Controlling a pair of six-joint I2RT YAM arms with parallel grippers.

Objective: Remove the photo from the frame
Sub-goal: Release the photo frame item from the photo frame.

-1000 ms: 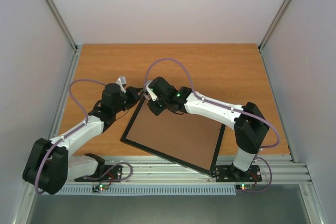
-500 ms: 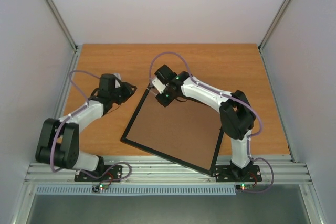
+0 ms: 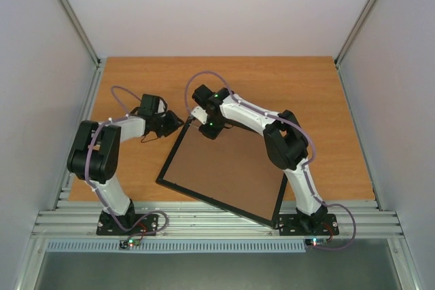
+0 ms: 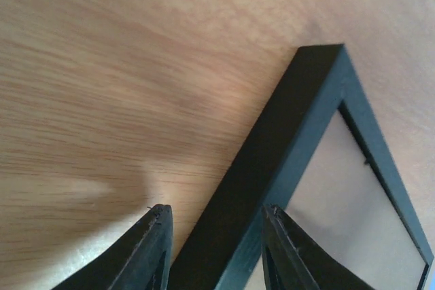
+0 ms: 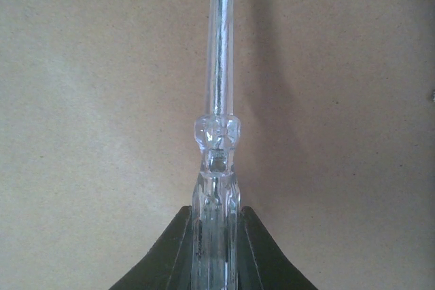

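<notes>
**On the wooden bench (image 3: pixel 285 86), a black frame (image 3: pixel 216 204) lies back side up, the brown backing board (image 3: pixel 228 171) seated inside it, with both arms at its far-left corner.**

The left end effector (image 4: pixel 216 216) stands parted, astride the frame's rail just short of that corner. The right end effector (image 5: pixel 216 236) is clamped on a clear-handled tool (image 5: pixel 219 100), whose shaft lies over the board and points toward the rim. The photo cannot be seen. The frame has not shifted since a second ago. The left arm has leaned forward and down and its fingers, then closed, are now apart; the right arm has lowered its elbow, wrist kept at the corner.
</notes>
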